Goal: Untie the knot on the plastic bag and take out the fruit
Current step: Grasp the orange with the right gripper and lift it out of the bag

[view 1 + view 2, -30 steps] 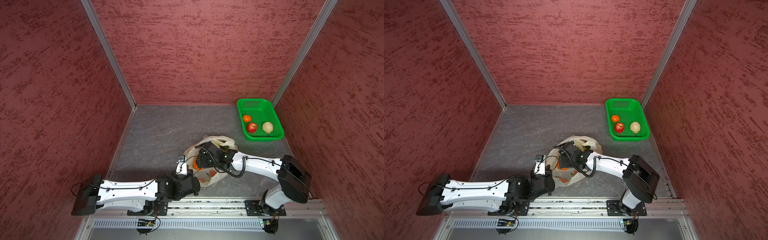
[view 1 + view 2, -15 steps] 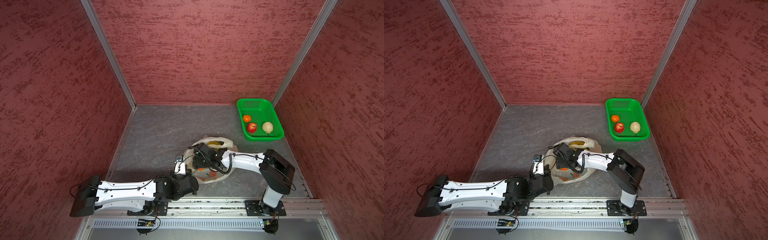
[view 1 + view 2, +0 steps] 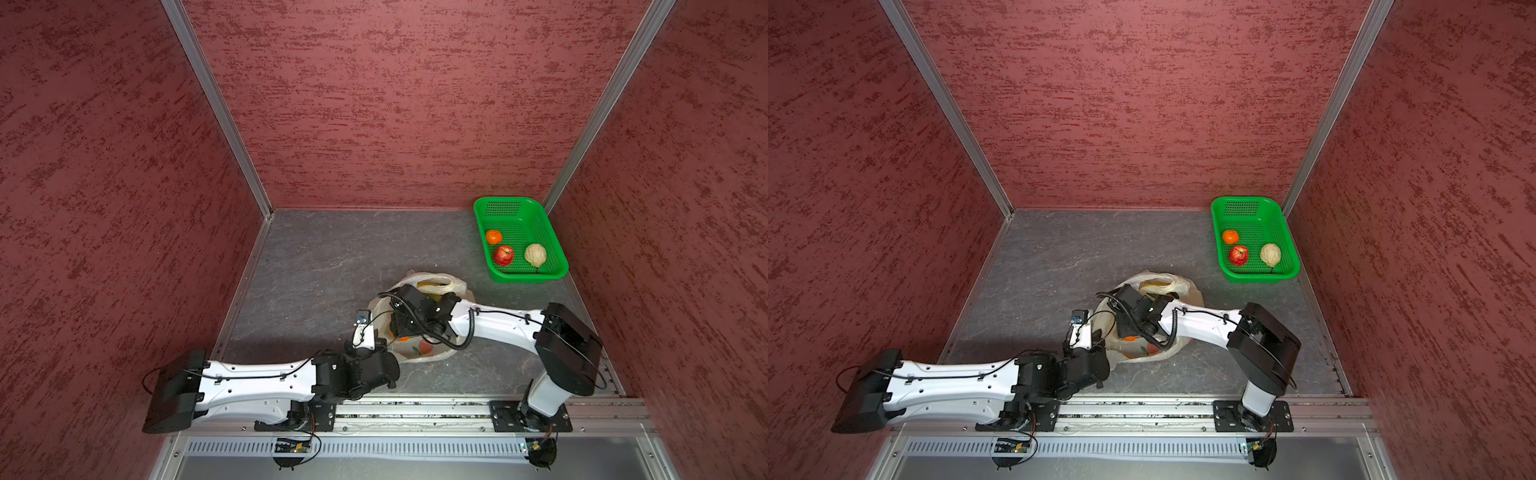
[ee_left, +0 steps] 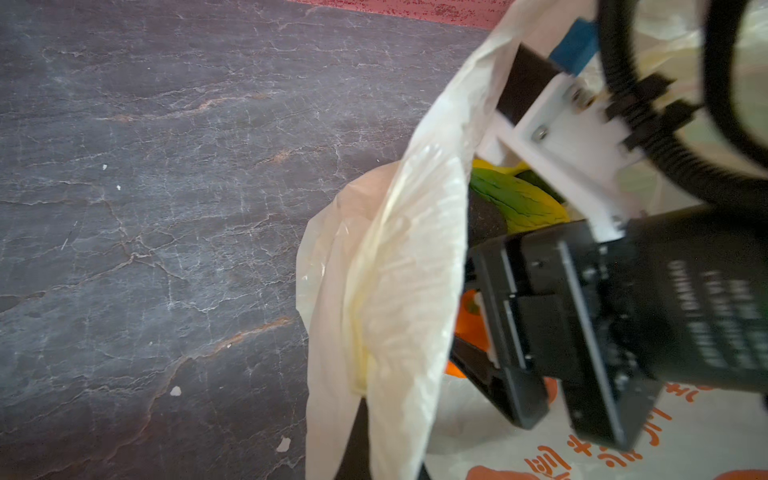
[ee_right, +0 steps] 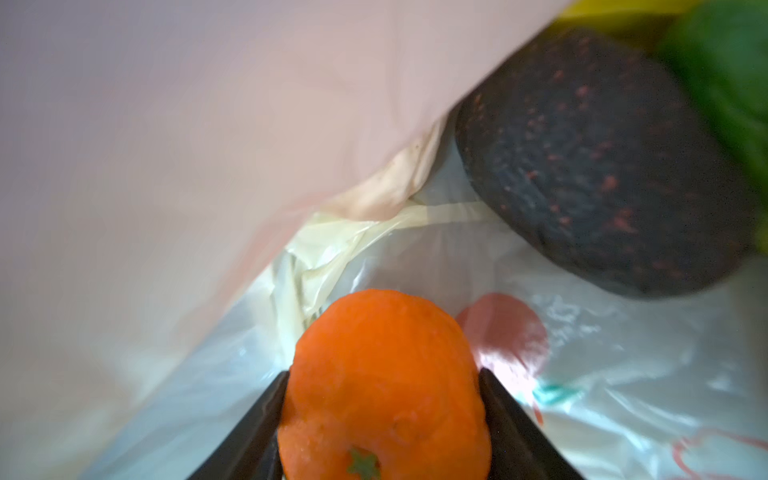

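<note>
Right wrist view: an orange (image 5: 382, 386) sits between the two black fingers (image 5: 519, 432) of the right gripper (image 5: 383, 374). Both fingers press its flanks, so this pincer is clamped on the fruit at a middling width. The orange lies inside the plastic bag (image 5: 623, 374), on the printed lower film. A dark speckled avocado (image 5: 602, 166) rests near it but apart, with a green mango (image 5: 723, 75) just beside the avocado.

The left wrist view shows this from outside. The bag's cream rim (image 4: 399, 270) stands up as a flap, and the right gripper reaches in through the open mouth, past the mango and the avocado. The left gripper (image 4: 365, 449) is closed narrow, pinching the film of that rim.

In both top views the bag (image 3: 419, 353) lies on the grey floor (image 3: 324, 266) near the front rail (image 3: 415, 409), between the two arms, with the right arm's wrist over its mouth. Well apart, in the back right corner, stands a green basket (image 3: 528, 276). It holds a second orange (image 3: 493, 237), a red apple (image 3: 503, 255) and a cream bumpy fruit (image 3: 535, 254), none of them touching. Red textured walls (image 3: 395, 104) enclose the floor.
</note>
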`<act>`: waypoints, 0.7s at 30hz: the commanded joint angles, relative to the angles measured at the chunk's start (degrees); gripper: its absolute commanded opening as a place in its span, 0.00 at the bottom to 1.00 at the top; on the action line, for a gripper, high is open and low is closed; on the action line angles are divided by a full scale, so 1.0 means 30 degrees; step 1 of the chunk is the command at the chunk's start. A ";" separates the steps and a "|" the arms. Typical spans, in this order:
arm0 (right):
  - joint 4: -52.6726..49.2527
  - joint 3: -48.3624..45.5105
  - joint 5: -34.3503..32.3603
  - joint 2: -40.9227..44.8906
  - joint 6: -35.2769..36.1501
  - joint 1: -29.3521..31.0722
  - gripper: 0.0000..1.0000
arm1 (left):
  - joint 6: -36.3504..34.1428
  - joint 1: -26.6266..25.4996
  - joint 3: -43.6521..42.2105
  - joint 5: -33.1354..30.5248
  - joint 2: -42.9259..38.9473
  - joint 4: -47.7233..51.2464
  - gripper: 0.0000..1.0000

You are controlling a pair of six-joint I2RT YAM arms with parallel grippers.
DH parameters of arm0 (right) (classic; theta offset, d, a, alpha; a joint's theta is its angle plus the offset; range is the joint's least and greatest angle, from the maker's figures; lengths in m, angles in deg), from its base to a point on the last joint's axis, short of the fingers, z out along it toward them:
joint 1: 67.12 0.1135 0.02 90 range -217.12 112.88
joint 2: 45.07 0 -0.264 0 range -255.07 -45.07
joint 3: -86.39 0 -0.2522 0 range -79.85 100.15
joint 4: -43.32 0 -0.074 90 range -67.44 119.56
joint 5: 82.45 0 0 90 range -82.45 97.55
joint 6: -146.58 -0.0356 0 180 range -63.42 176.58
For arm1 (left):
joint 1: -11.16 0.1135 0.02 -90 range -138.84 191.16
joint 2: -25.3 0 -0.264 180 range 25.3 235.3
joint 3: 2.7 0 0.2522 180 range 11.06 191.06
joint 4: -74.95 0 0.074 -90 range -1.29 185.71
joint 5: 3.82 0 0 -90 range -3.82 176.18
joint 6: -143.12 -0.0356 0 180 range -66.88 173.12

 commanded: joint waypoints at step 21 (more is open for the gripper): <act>-0.5375 0.3856 0.0696 0.7015 -0.1430 -0.0406 0.49 | -0.0837 0.0104 0.0489 -0.0632 -0.0047 0.0080 0.00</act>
